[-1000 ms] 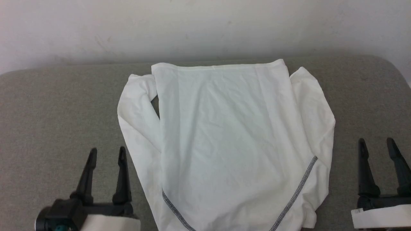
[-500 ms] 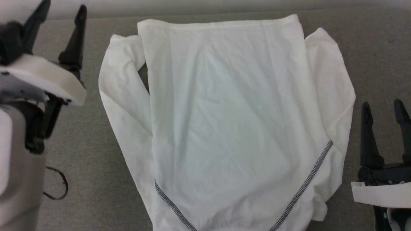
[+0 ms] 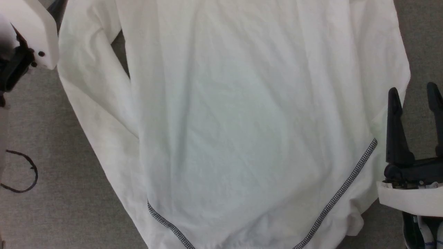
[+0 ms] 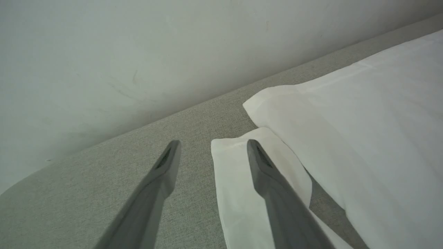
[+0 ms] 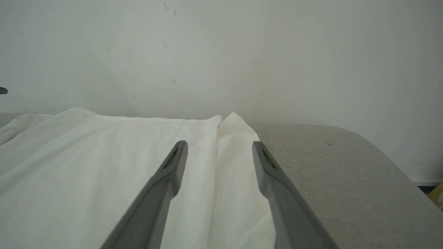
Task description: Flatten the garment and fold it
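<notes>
Grey woven surface (image 3: 69, 207) against a pale wall (image 5: 221, 52), seen from above. The garment (image 3: 242, 121) lies spread on the surface, body panel broadly flat with shallow creases. Both sleeves run alongside the panel, and a dark zigzag shoulder seam (image 3: 346, 186) sits at the near end.

Left gripper (image 4: 213, 141): jaws released and wide, empty. One finger is over the far sleeve cuff (image 4: 235, 173), the other over bare surface. The tips are clear above the cloth, not touching it.

Right gripper (image 3: 412, 88): jaws likewise spread, holding nothing. It stands just beside the garment's right edge, near the seam.

A thin dark loop (image 3: 20, 173), possibly a cable, sticks out from the left arm, apart from the shirt.

Hazards, as judged from this layout:
- The cuff lies close against the corner of the body panel, so a closing pinch could catch both layers and drag the flattened panel out of shape.
- The fabric looks thin, so a shallow bite may slip free mid-pull and leave the sleeve bunched.
- Uneven pulls from the two sides would skew the hem line and make the later fold crooked.
</notes>
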Motion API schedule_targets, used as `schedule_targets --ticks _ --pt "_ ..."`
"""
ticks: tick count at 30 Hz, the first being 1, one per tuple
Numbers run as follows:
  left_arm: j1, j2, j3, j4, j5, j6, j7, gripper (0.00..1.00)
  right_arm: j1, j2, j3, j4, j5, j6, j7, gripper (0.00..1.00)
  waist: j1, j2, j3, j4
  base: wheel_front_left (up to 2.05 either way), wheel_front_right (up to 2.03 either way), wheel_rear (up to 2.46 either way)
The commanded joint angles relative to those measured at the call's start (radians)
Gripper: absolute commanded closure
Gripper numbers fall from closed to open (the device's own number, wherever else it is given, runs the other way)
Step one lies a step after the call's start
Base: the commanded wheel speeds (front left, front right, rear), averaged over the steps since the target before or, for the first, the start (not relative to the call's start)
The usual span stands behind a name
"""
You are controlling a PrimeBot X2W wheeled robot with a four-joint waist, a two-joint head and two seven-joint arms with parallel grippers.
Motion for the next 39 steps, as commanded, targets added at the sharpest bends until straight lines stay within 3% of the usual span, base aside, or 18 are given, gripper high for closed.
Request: schedule_targets --ticks 1,16,18,23,34,39 --pt "-0.016 0.008 -0.004 0.004 -0.004 -0.004 0.006 0.00 -0.017 0.002 -0.001 -0.008 -0.008 -0.001 0.001 0.00 -0.0003 0.0000 0.055 -0.035 0.00 0.00 0.00" --pt "-0.024 0.035 -0.028 0.125 -0.037 0.012 0.068 0.00 -0.025 0.002 -0.013 -0.035 -0.020 -0.001 0.022 0.00 -0.0003 0.0000 0.123 -0.048 0.00 0.00 0.00" --pt "-0.016 0.030 -0.033 0.132 -0.068 0.007 0.092 1.00 -0.024 0.002 -0.016 -0.036 -0.023 -0.001 0.025 0.00 -0.0003 0.0000 0.122 -0.045 0.00 0.00 0.00" --pt "-0.001 0.028 -0.037 0.118 -0.115 0.000 0.087 1.00 -0.028 0.002 -0.003 -0.029 -0.031 -0.001 0.032 0.00 -0.0003 0.0000 0.095 -0.036 0.00 0.00 0.00" --pt "0.067 0.010 0.004 0.120 -0.090 0.025 -0.197 1.00 -0.010 0.002 0.009 0.036 -0.010 -0.001 0.018 0.00 -0.0003 0.0000 -0.071 -0.015 0.00 0.00 0.00" --pt "0.175 0.016 0.033 0.064 -0.108 0.052 -0.250 1.00 0.026 0.002 0.010 0.070 0.013 -0.001 0.010 0.00 -0.0003 0.0000 -0.193 0.000 0.00 0.00 0.00"
